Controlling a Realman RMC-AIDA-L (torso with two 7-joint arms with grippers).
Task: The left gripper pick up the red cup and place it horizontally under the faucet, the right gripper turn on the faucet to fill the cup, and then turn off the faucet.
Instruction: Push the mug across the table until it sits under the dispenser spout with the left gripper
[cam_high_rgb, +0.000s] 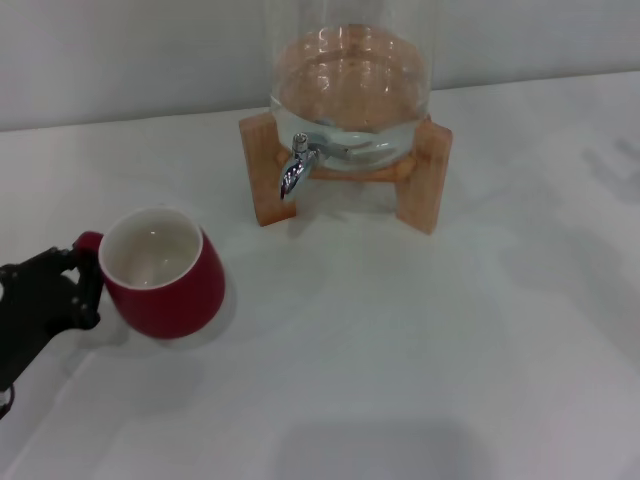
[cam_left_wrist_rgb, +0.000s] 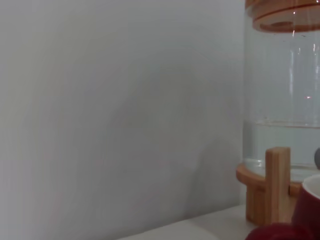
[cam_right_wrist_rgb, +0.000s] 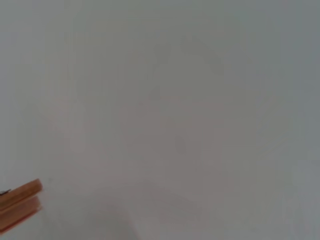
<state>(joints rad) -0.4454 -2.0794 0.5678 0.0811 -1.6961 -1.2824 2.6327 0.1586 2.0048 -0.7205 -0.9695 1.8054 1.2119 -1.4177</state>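
Just above the white table (cam_high_rgb: 400, 340), the red cup (cam_high_rgb: 165, 275) is held upright toward the robot's left, its cream inside facing up and looking dry. Its small loop handle points to the left, and the left end effector (cam_high_rgb: 85, 270) is at that handle: its black fingers (cam_high_rgb: 88, 295) reach in from the left edge of the head view and are clamped around the loop, one above it and one below. The cup is well apart from the faucet (cam_high_rgb: 296, 165), which lies farther back and to the right. That chrome faucet points its spout downward and toward the front, with bare table beneath it. It is fitted low on a clear glass jar (cam_high_rgb: 350, 80) partly filled with water, and the jar rests on a wooden stand (cam_high_rgb: 425, 175) near the back wall. In the left wrist view the jar (cam_left_wrist_rgb: 282, 100) and one post of the stand (cam_left_wrist_rgb: 276, 185) rise close by, with the cup's red rim (cam_left_wrist_rgb: 307, 205) at the lower corner. The right end effector does not appear in any view; the right wrist view shows only a plain pale surface and a corner of wood (cam_right_wrist_rgb: 20, 202) at one edge.
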